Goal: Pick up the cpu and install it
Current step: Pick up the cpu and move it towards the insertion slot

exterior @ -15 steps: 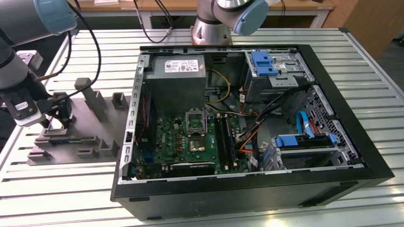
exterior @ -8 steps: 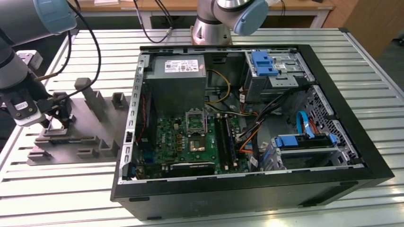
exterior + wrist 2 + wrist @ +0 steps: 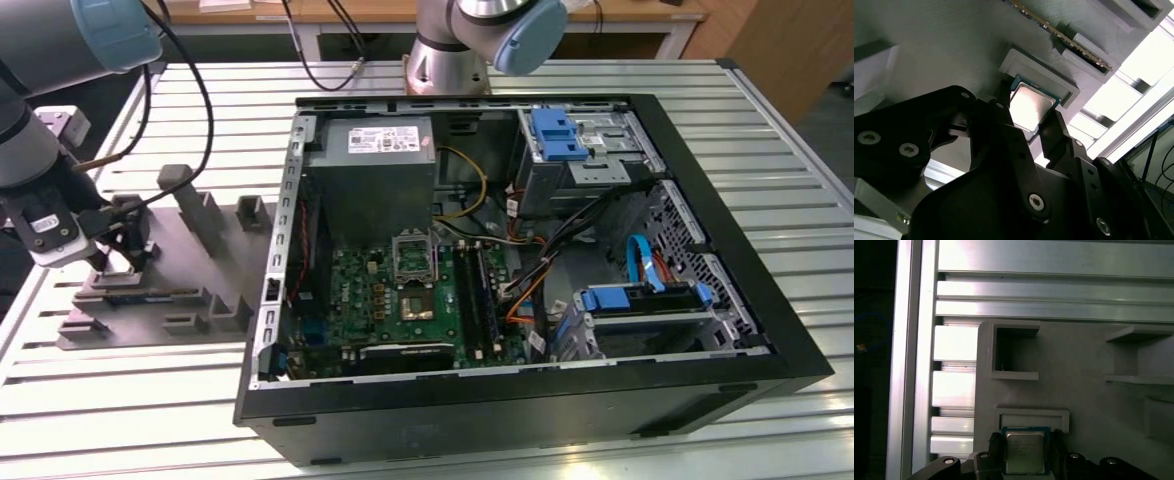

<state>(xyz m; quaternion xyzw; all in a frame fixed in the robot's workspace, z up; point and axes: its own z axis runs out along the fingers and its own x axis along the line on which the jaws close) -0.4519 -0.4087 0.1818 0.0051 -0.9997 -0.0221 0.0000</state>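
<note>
The cpu (image 3: pixel 1030 106), a small square chip with a silvery top, lies at a raised pale frame on the grey holder block (image 3: pixel 944 45). My gripper (image 3: pixel 1028 116) has its black fingers (image 3: pixel 1004 112) pressed against two opposite edges of the chip, shut on it. The first wrist view shows the cpu (image 3: pixel 1024 452) between the same fingers, just below the frame (image 3: pixel 1032 414). In the exterior view my gripper (image 3: pixel 118 262) stands low over the holder block (image 3: pixel 200 265) at the exterior view's left. The metal-framed socket (image 3: pixel 414 252) sits on the green board inside the open computer case (image 3: pixel 747 300).
The holder block has several upright slots and posts (image 3: pixel 200 210) around my gripper. A second arm's base (image 3: pixel 447 60) stands behind the case. Cables (image 3: pixel 200 90) hang near my arm. The case holds a grey power supply (image 3: pixel 380 170), drive bays and wiring. The slatted aluminium table (image 3: pixel 134 400) lies underneath.
</note>
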